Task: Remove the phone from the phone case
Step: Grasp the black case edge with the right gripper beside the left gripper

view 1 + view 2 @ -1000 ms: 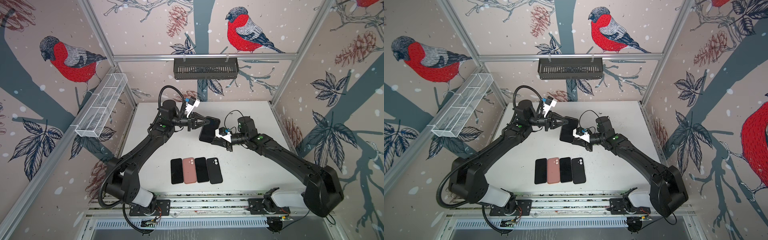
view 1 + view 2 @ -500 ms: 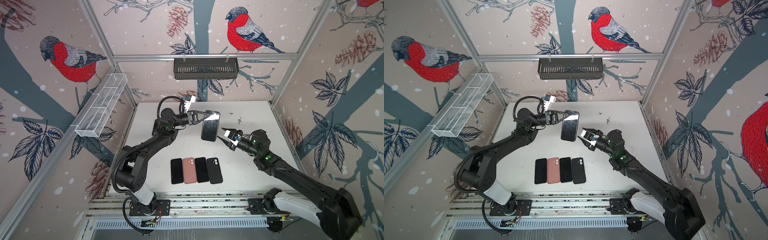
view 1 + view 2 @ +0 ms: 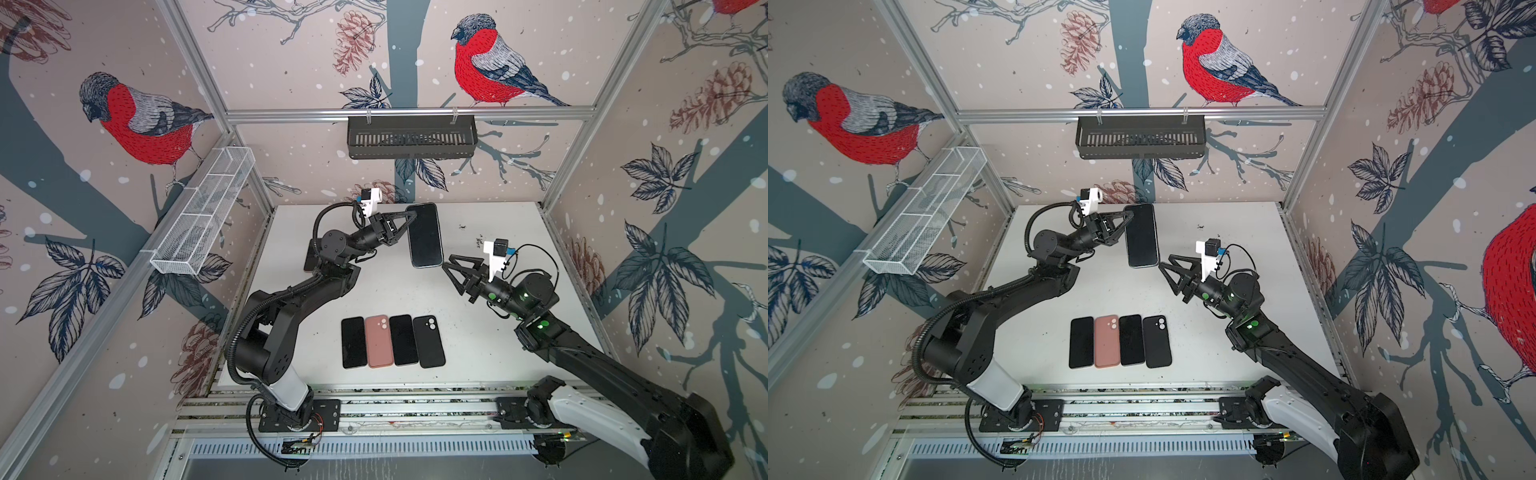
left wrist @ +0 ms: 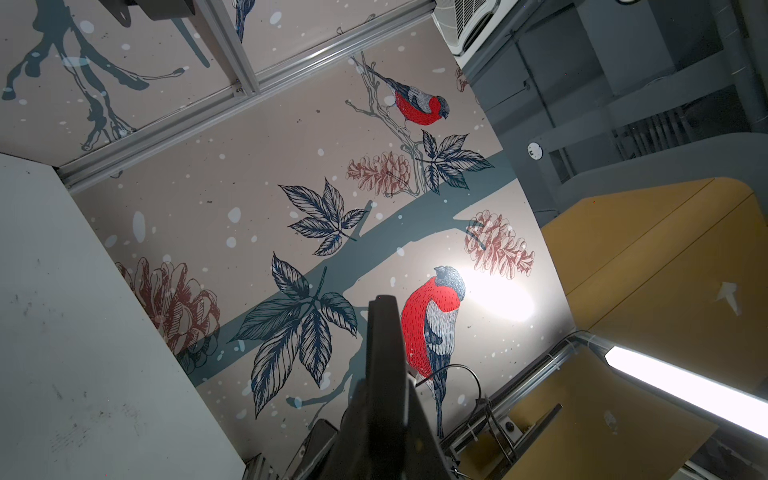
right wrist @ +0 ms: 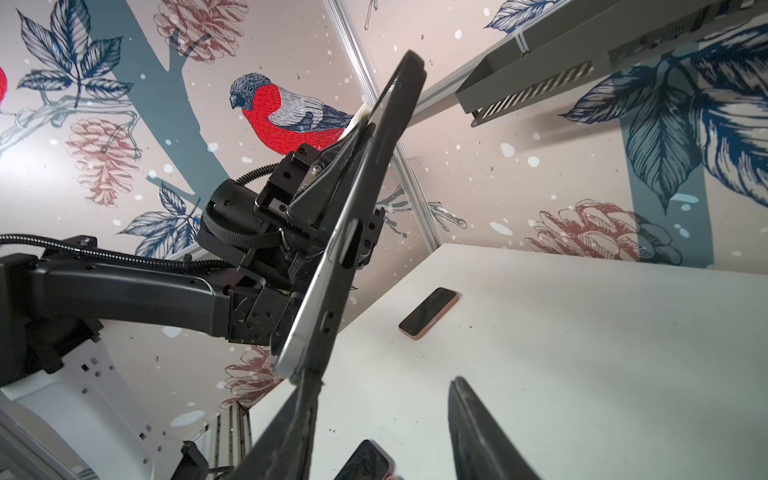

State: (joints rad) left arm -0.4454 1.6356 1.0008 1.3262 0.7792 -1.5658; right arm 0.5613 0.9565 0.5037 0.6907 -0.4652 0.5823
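Observation:
My left gripper (image 3: pixel 409 222) (image 3: pixel 1128 220) is shut on the long edge of the phone (image 3: pixel 424 235) (image 3: pixel 1142 241), which hangs above the table with its dark screen up. A light grey rim runs round the screen. I cannot tell whether that rim is the phone case. In the left wrist view the phone (image 4: pixel 384 332) stands edge-on above the left gripper (image 4: pixel 382 399). My right gripper (image 3: pixel 448 262) (image 3: pixel 1165 262) (image 5: pixel 382 382) is open just below the phone's (image 5: pixel 365 199) near end. One of its fingertips (image 5: pixel 309 380) touches that lower corner.
A row lies at the table's front in both top views: black phone (image 3: pixel 353 343), pink case (image 3: pixel 378 340), black phone (image 3: pixel 404 340), black case (image 3: pixel 429 340). Another phone in a pink case (image 5: pixel 428 318) lies under the left arm. A black basket (image 3: pixel 411 137) hangs on the back wall.
The right gripper was shut at the phone's lower end; it has opened and drawn back a little. The left gripper has lifted the phone slightly toward the back.

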